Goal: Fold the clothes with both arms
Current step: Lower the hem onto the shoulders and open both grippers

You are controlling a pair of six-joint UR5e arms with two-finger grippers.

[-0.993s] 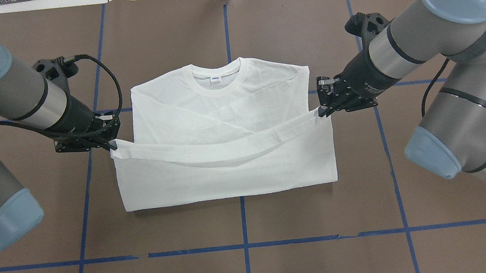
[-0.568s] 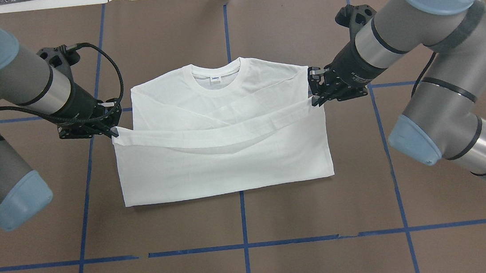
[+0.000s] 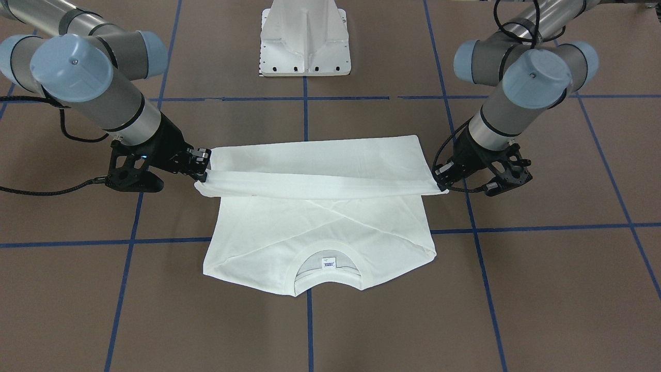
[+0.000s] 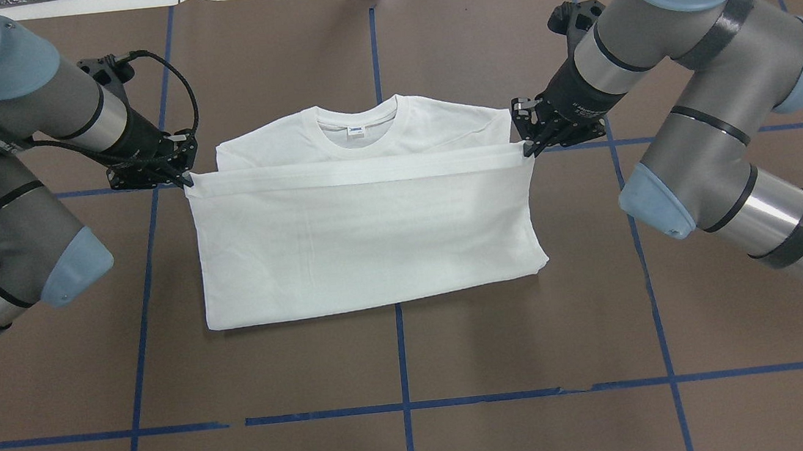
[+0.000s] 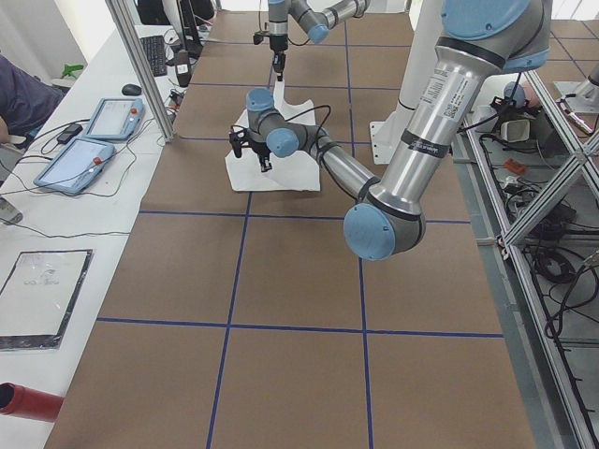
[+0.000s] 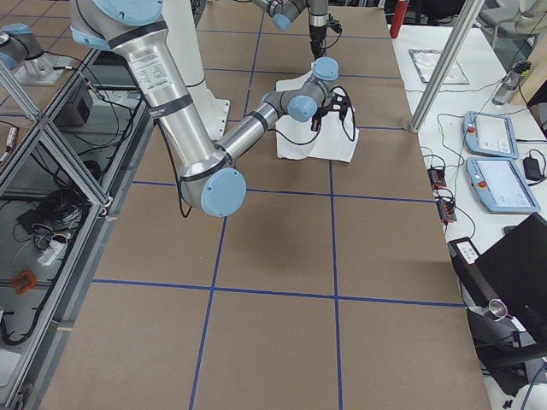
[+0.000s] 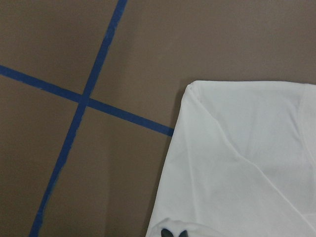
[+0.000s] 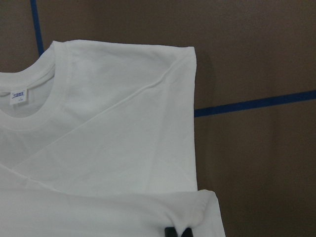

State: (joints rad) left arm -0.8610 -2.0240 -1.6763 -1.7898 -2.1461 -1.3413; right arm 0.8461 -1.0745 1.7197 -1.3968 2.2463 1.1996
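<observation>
**Overhead exterior: a white shirt stretched between two pinches**

The white T-shirt (image 4: 366, 236) lies flat in the middle of the brown worktop (image 4: 399, 358), its lower half doubled over its body. The left fingers (image 4: 185, 180) are closed on one corner of the upper layer and the right fingers (image 4: 528, 150) are pinched on the other. That edge runs straight and taut between them, just short of the collar (image 4: 358, 115) with its small neck label (image 4: 358, 131). In each wrist view, black fingertips poke out of the bunched cloth. Blue tape lines (image 4: 404, 406) cut the worktop into squares. A white pedestal base (image 3: 305, 39) stands between the arms, well apart from the shirt. Two teach pendants (image 6: 491, 132) lie on a side bench beyond an aluminium post.
</observation>
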